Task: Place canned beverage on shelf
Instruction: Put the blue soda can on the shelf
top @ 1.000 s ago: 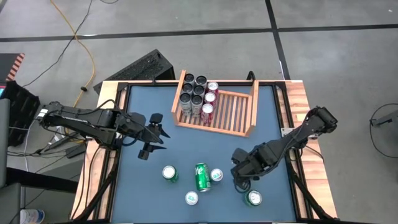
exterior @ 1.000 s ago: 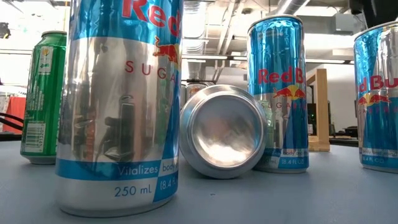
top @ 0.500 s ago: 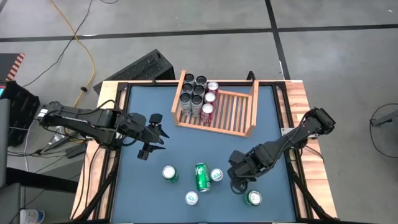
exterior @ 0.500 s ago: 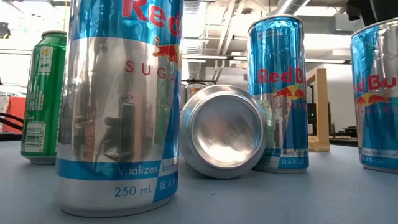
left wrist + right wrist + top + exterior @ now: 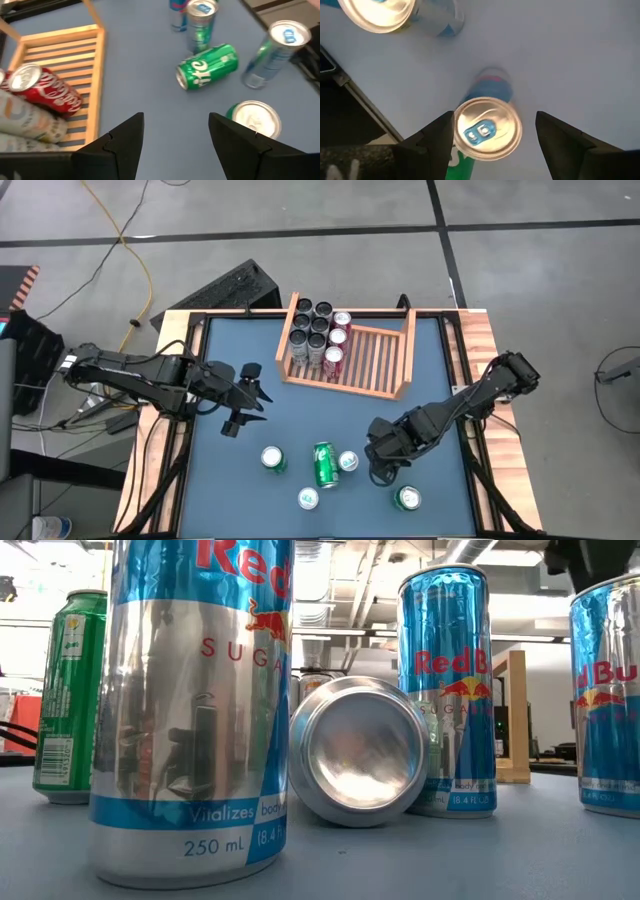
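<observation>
The light wooden shelf (image 5: pixel 372 361) lies at the far middle of the table, with several cans (image 5: pixel 313 332) standing in its left part. Loose cans are near the front: an upright green can (image 5: pixel 272 459), a green can on its side (image 5: pixel 324 465), and blue-silver cans (image 5: pixel 348 462), (image 5: pixel 308 498), (image 5: pixel 406 498) standing upright. My right gripper (image 5: pixel 380 469) is open and points down, high over the table. In its wrist view a blue-silver can's top (image 5: pixel 487 129) shows below, between the fingers. My left gripper (image 5: pixel 240 396) hangs open at the left.
The lying green can (image 5: pixel 206 66) is close beside the blue-silver can under my right gripper. Red cans (image 5: pixel 46 89) lie at the filled side of the shelf (image 5: pixel 65 47), whose right half shows bare slats. In the low view the cans stand close together (image 5: pixel 190 710), (image 5: pixel 447 690), (image 5: pixel 607 690).
My right gripper has crept a little toward the table's left, away from the near-right can and toward the blue-silver can beside the lying green one. It has stayed open. No can has moved.
</observation>
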Robot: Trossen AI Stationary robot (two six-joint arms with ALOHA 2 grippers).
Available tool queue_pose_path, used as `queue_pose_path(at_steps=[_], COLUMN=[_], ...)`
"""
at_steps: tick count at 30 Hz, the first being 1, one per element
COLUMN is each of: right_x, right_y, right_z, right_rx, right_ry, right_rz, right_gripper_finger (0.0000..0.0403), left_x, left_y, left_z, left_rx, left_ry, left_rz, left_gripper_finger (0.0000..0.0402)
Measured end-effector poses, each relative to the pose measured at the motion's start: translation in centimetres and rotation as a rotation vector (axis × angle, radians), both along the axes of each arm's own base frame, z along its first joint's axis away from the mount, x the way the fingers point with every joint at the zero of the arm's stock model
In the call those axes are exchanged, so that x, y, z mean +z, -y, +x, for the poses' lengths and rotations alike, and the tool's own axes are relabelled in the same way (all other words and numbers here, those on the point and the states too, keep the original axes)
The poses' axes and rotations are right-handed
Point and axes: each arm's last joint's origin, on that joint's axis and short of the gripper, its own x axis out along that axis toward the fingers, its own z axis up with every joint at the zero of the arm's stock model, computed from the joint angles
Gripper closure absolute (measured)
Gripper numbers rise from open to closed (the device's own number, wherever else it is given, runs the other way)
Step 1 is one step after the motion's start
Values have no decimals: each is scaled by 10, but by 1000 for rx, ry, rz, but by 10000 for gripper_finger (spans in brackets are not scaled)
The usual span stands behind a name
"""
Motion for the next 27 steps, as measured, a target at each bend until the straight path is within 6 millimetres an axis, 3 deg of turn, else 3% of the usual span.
queue_pose_path(at_steps=[27], right_x=[0], right_y=[-1], right_z=[-2], right_rx=[-41], right_ry=[-51], right_rz=[51], right_gripper_finger=[130], left_x=[-2], left_y=[3], left_z=[-2], left_rx=[-104], left_ry=[-30], left_rz=[-52], left_gripper_finger=[190])
